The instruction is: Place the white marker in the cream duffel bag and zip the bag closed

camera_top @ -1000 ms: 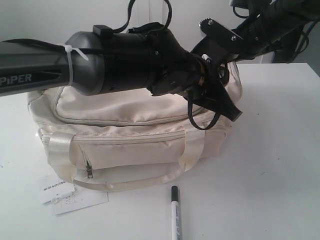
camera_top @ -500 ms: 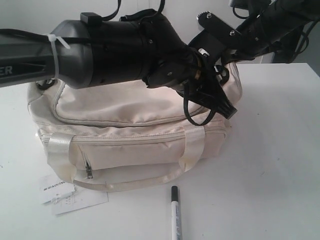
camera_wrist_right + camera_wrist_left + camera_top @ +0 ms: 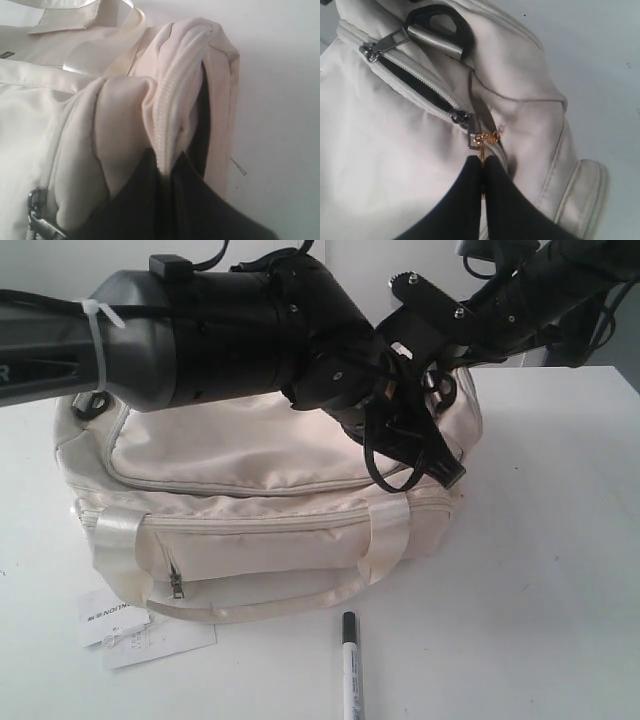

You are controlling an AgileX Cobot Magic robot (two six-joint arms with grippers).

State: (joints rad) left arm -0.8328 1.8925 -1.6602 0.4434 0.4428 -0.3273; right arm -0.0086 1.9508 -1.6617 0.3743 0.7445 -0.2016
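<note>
The white marker (image 3: 349,665) lies flat on the white table (image 3: 560,570), well apart from both grippers and lower than them; its black cap points at the cream duffel bag (image 3: 250,470), whose front wall and drooping satin handle (image 3: 260,605) stand between the marker and the tools; nothing holds the marker.

The left gripper (image 3: 482,162) is down on the bag's top near one end, jaws pressed together with only a hairline gap; they pinch the gold zipper pull (image 3: 487,138), which sticks out just past the fingertips; right beyond it sits a dark slider (image 3: 461,118), and from there a short stretch of zip gapes open (image 3: 420,85), showing dark lining; further off from the fingertips a black ring (image 3: 462,31) sits at the bag's end.

The right gripper (image 3: 169,162) is likewise clamped tight, gripping a raised fold of the bag's cream fabric and zip edge (image 3: 167,115) at the same end; in the exterior view it is mostly hidden behind the left arm.

A white paper tag (image 3: 120,632) lies on the table at the bag's front corner, far from both grippers.
</note>
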